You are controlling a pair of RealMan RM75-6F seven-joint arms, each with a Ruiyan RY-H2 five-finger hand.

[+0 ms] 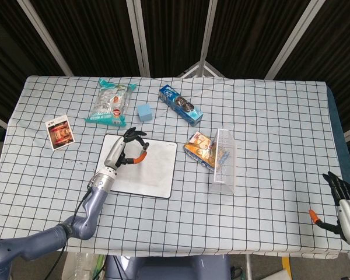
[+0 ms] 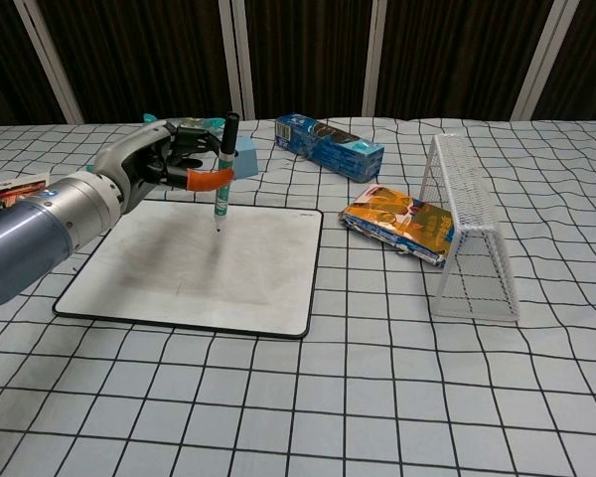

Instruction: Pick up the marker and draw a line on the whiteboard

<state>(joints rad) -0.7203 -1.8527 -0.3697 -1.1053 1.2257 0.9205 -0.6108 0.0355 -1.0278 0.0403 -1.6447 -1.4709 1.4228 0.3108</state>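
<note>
At centre left of the chest view, the robot's left hand [image 2: 169, 159] pinches a marker [image 2: 223, 171] between its thumb and a finger, the pen held nearly upright with its black cap up and its tip pointing down at the upper middle of the whiteboard [image 2: 248, 288]; whether the tip touches the surface cannot be told. The whiteboard lies flat on the checked tablecloth [image 2: 377, 397], its face grey with faint smudges. In the head view the right hand [image 1: 341, 204] sits at the lower right corner of the frame, at the table's edge, fingers spread and holding nothing. Behind the left hand, towards the top of the chest view, stand a small blue cube [image 2: 241, 156] and a blue snack box [image 2: 330, 146]. Right of the whiteboard lies an orange snack packet [image 2: 397, 223], just beside a white wire basket [image 2: 467, 234]. In the head view a teal snack bag [image 1: 111, 102] and a red card [image 1: 60, 133] lie at upper left.
</note>
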